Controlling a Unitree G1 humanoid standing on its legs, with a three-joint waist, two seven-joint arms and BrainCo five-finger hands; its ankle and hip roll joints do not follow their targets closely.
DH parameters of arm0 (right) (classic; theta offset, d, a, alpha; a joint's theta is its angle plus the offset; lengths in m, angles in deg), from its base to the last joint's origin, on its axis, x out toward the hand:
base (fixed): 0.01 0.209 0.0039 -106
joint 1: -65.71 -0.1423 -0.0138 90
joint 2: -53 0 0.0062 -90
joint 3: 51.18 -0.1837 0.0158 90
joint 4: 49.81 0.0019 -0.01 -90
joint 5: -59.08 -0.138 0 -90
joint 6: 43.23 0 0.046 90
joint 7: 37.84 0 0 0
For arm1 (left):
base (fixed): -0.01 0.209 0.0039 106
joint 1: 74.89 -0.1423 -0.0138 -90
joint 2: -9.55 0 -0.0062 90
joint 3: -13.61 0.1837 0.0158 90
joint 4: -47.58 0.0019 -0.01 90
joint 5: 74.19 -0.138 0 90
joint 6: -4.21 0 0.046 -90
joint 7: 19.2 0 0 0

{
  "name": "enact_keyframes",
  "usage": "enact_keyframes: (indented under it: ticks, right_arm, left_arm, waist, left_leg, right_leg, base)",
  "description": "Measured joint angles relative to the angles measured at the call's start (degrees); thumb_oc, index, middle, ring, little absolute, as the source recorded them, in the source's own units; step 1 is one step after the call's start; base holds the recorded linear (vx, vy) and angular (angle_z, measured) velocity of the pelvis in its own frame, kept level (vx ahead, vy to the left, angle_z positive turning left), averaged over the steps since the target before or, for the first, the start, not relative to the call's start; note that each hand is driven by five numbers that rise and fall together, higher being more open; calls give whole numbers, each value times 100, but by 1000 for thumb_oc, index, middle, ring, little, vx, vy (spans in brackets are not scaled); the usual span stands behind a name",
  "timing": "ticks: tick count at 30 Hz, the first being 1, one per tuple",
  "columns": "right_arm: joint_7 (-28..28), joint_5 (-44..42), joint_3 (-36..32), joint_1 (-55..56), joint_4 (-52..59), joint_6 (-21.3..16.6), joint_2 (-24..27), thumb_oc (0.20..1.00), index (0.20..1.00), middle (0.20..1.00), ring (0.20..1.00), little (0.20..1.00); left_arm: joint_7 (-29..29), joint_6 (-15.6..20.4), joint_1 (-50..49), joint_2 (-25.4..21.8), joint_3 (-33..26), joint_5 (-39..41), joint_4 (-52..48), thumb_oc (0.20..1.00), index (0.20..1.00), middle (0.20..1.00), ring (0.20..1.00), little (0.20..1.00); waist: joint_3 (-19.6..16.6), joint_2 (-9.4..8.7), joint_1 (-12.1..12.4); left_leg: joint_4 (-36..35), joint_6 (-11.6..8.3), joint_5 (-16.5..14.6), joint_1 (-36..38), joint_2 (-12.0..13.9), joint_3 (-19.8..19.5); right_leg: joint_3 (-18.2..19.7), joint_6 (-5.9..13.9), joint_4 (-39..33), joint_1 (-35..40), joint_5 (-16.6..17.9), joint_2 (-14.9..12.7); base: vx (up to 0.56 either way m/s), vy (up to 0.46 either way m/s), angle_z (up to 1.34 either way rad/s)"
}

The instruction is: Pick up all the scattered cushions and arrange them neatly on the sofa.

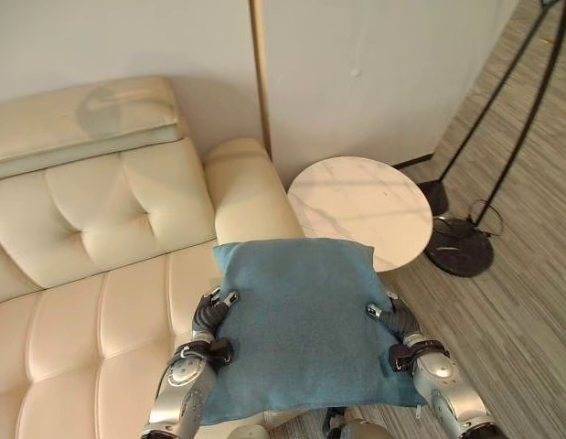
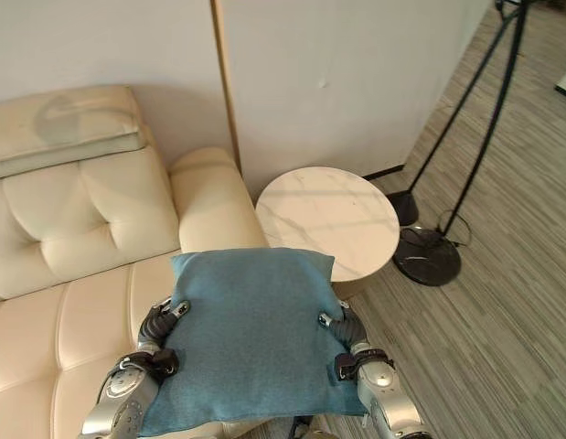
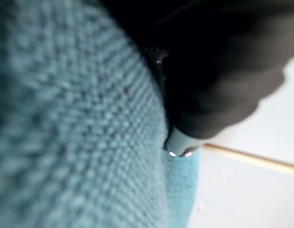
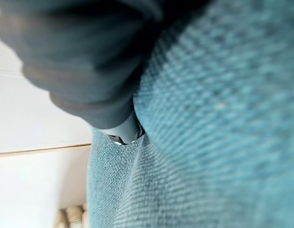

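The robot is holding a square teal woven-fabric cushion (image 1: pixel 305 325) up in front of itself, flat side toward the head camera, over the front edge of the cream tufted leather sofa (image 1: pixel 90 238) at its armrest end. The left hand (image 1: pixel 212 312) is pressing against the cushion's left edge and the right hand (image 1: pixel 390 316) against its right edge, so the cushion is being carried between the two. Most of each hand is in plain view at the cushion's sides; in the wrist views a dark finger with a silver tip is showing against the weave, and I cannot tell whether the fingers are curled into the cloth or lying straight along it.

The round white marble-topped side table (image 1: pixel 360 208) is standing just beside the sofa's armrest, partly behind the cushion's far right corner, and a black floor-lamp stand (image 1: pixel 458 245) is sitting on the grey striped floor (image 1: pixel 529 302) beyond it.

The step in hand appears to be carrying the cushion to the seat. To do it well, both hands should be keeping even inward pressure so the cushion is not sagging or slipping out, and moving together leftward and forward, away from the side table. Setting it upright against the backrest, bottom edge on the seat near the armrest corner, before easing the hands apart, would leave it neat.
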Motion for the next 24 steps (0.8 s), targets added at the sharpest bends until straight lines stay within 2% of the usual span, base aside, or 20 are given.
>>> enact_keyframes:
  ticks: [1, 3, 4, 5, 6, 7, 8, 9, 10, 11, 13, 14, 16, 17, 19, 20, 21, 22, 23, 24]
  right_arm:
    - [1, 55, -19, -2, 130, -2, 21, 200, 200, 200, 200, 200]
    - [0, 130, -188, -3, 233, -11, -4, 200, 200, 200, 200, 200]
    - [0, 183, -231, -3, 237, -17, -2, 200, 200, 200, 200, 200]
    - [0, 201, -242, -25, 243, -17, 34, 200, 200, 200, 200, 200]
    - [3, 202, -233, -22, 281, -16, 39, 200, 200, 200, 200, 200]
    - [12, 202, -226, -23, 348, -17, 32, 200, 200, 200, 200, 200]
    - [35, 215, -244, -34, 409, -28, -9, 200, 200, 200, 200, 200]
    - [44, 238, -228, -85, 475, -57, -48, 200, 200, 200, 200, 200]
    - [64, 250, -188, -180, 445, -78, -40, 200, 200, 200, 200, 200]
    - [44, 250, -233, -123, 519, -132, -23, 200, 200, 200, 200, 200]
    - [-3, 246, -213, -53, 570, -202, -1, 200, 200, 200, 200, 200]
    - [-21, 234, -201, -137, 536, -275, 106, 200, 200, 200, 200, 200]
    - [-77, 205, -201, -130, 485, -265, 206, 200, 200, 200, 200, 200]
    - [-117, 196, -193, -45, 442, -263, 249, 200, 200, 200, 200, 200]
    - [-188, 188, -214, 193, 430, -257, 250, 200, 200, 200, 200, 200]
    - [-191, 184, -235, 279, 525, -261, 378, 200, 200, 200, 200, 200]
    - [-199, 174, -305, 327, 517, -273, 375, 200, 200, 200, 200, 200]
    - [-213, 175, -363, 346, 536, -268, 304, 200, 200, 200, 200, 200]
    - [-211, 172, -459, 361, 522, -278, 186, 200, 200, 200, 200, 200]
    - [-229, 170, -544, 366, 534, -273, 131, 200, 200, 200, 200, 200]
  left_arm:
    - [0, 1, 44, -3, 1, 0, -21, 200, 200, 200, 200, 200]
    - [0, 7, 126, 6, 10, -5, -147, 200, 200, 200, 200, 200]
    - [0, 11, 182, 13, 22, -18, -233, 200, 200, 200, 200, 200]
    - [1, 20, 189, 12, 3, -48, -355, 200, 200, 200, 200, 200]
    - [0, 37, 154, -12, -17, -48, -515, 200, 200, 200, 200, 200]
    - [0, 53, 117, -51, -15, -48, -596, 200, 200, 200, 200, 200]
    - [5, 62, 87, -72, -59, -47, -639, 200, 200, 200, 200, 200]
    - [11, 105, 52, -118, -140, -48, -734, 200, 200, 200, 200, 200]
    - [27, 132, 16, -67, -196, -47, -725, 200, 200, 200, 200, 200]
    - [57, 139, -22, 4, -162, -47, -776, 200, 200, 200, 200, 200]
    - [62, 278, -107, 61, -172, -48, -867, 200, 200, 200, 200, 200]
    - [84, 362, -188, 96, -128, -42, -889, 200, 200, 200, 200, 200]
    - [140, 355, -185, 112, 11, -39, -802, 200, 200, 200, 200, 200]
    - [141, 324, -173, 118, 120, -40, -737, 200, 200, 200, 200, 200]
    - [121, 310, -176, 97, 270, -42, -728, 200, 200, 200, 200, 200]
    - [113, 310, -208, 163, 315, -42, -728, 200, 200, 200, 200, 200]
    - [97, 299, -111, 219, 408, -42, -653, 200, 200, 200, 200, 200]
    - [97, 295, -48, 178, 451, -41, -724, 200, 200, 200, 200, 200]
    - [85, 309, 45, 119, 477, -37, -693, 200, 200, 200, 200, 200]
    - [51, 298, 151, 83, 504, -42, -658, 200, 200, 200, 200, 200]
  waist:
    - [25, -30, -27]
    - [65, -20, -72]
    - [105, 70, -84]
    - [127, 156, -60]
    - [141, 202, 31]
    - [160, 236, 109]
    - [146, 227, 239]
    - [124, 179, 316]
    - [145, 281, 439]
    - [78, 491, 345]
    - [28, 588, 416]
    - [47, 781, 517]
    - [54, 890, 536]
    - [58, 892, 365]
    - [72, 634, 112]
    - [42, 665, 40]
    - [63, 711, -97]
    - [31, 628, -219]
    - [31, 471, -278]
    - [33, 311, -280]
  left_leg:
    - [75, 56, 4, -95, -39, 42]
    - [227, 299, 122, -335, -45, 49]
    - [238, 380, 170, -413, 30, -1]
    - [241, 430, 251, -498, 107, -123]
    - [283, 419, 329, -590, 150, -285]
    - [278, 417, 377, -627, 149, -385]
    - [290, 284, 515, -678, 79, -658]
    - [215, 216, 538, -787, -20, -865]
    - [129, 138, 609, -807, 7, -892]
    - [112, 14, 733, -995, 68, -1199]
    - [60, -280, 459, -1262, 107, -1349]
    - [234, -284, 458, -1669, 240, -1455]
    - [457, -283, 457, -1954, 269, -1361]
    - [640, -94, 336, -2007, 230, -868]
    - [1481, 337, 29, -2115, 65, -288]
    - [1407, 18, 118, -1898, 83, -277]
    - [856, 61, 459, -1596, 80, -524]
    - [622, -208, 508, -1589, 45, -495]
    - [542, -89, 354, -1549, -13, -137]
    - [741, 171, 225, -1565, -36, 141]
  right_leg:
    - [69, 149, 94, -107, 98, -73]
    - [792, 534, 177, -242, 275, -117]
    - [1100, 670, 642, -348, -130, -103]
    - [1132, 592, 1348, -407, -641, -64]
    - [1161, 688, 2118, -319, -1201, -62]
    - [1296, 715, 2391, -96, -1610, -62]
    - [1482, 791, 2322, 267, -1900, 37]
    - [1703, 528, 1497, 808, -2179, 108]
    - [1657, 273, 1266, 903, -2150, 221]
    - [1608, 269, 900, 1006, -2069, 415]
    - [1624, -37, 684, 921, -1865, 582]
    - [1454, -164, 881, 592, -1715, 771]
    - [1222, -318, 869, 460, -1561, 745]
    - [1045, -312, 855, 520, -1551, 613]
    - [929, -198, 909, 599, -1645, 271]
    - [933, -38, 1156, 532, -1789, 316]
    - [711, -51, 1607, 329, -2013, 327]
    - [552, -123, 1429, 299, -1971, 343]
    - [289, -159, 1052, 462, -1742, 173]
    - [215, -149, 910, 561, -1650, 12]
  base:
    - [-294, 84, -11]
    - [-223, 43, 13]
    - [-144, -3, 44]
    - [-104, -43, 57]
    - [-58, -108, 56]
    - [-31, -98, 62]
    - [-143, -224, 97]
    - [-134, -162, 83]
    - [-220, -192, 98]
    - [-184, -54, 100]
    - [-333, -41, 96]
    - [-378, 19, 41]
    - [-267, 46, 37]
    - [-97, 24, 53]
    - [-61, 40, 50]
    - [-27, 96, 33]
    - [48, 98, 55]
    - [53, 98, 79]
    - [93, 139, 86]
    - [54, 99, 47]
